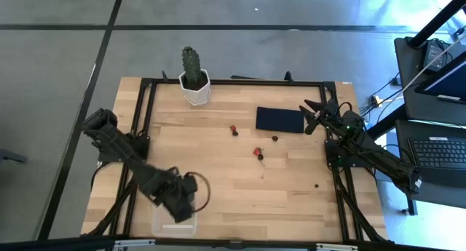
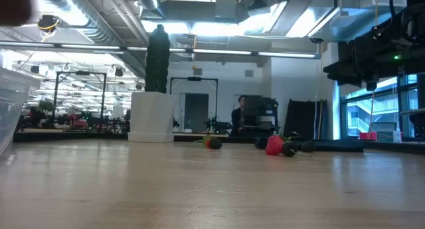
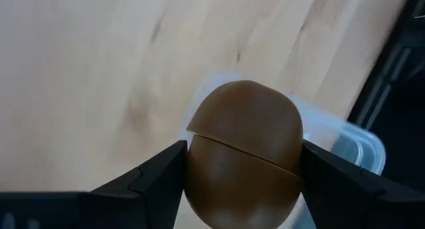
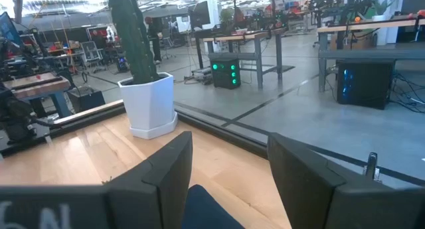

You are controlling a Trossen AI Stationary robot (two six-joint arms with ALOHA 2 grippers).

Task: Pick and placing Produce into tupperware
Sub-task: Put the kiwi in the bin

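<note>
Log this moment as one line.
left gripper: shut on kiwi above tupperware | right gripper: open, over navy mat

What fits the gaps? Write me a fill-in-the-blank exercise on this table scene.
1. The left claw is shut on the brown oval ____.
2. It hangs over the clear plastic tupperware box at the table's ____ edge.
3. The right claw is open above the flat dark navy ____.
4. The green cactus stands in a ____ pot.

Missing: kiwi; near; rectangle; white

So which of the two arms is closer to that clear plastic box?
Left. Its gripper hangs right over the tupperware, fingers shut on the brown kiwi. The right gripper waits across the table by the navy rectangle.
</note>
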